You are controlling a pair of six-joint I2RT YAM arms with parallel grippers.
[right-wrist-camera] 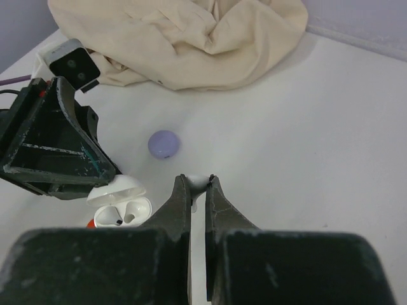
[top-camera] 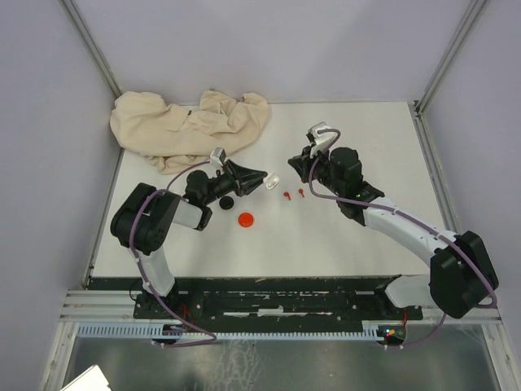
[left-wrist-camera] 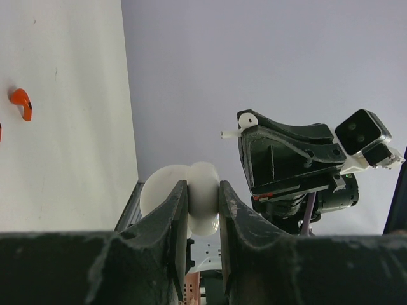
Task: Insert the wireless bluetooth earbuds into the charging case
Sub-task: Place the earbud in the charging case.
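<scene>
The white charging case (right-wrist-camera: 121,204) hangs above the table with its lid open, and my left gripper (left-wrist-camera: 203,190) is shut on the lid. In the top view the case (top-camera: 273,180) sticks out of the left gripper (top-camera: 265,179), pointing right. My right gripper (right-wrist-camera: 199,184) is shut on a white earbud (right-wrist-camera: 198,182), stem down, just right of the case. The left wrist view shows that earbud (left-wrist-camera: 244,122) at the right gripper's tip. Two red earbuds (top-camera: 286,195) (top-camera: 301,193) lie on the table below the grippers; one red earbud (left-wrist-camera: 21,103) also shows in the left wrist view.
A crumpled beige cloth (top-camera: 191,122) covers the back left of the table. A red disc (top-camera: 246,219) and a black disc (top-camera: 226,201) lie near the left arm. A purple disc (right-wrist-camera: 163,143) lies beyond the right fingertips. Frame posts stand at the back corners.
</scene>
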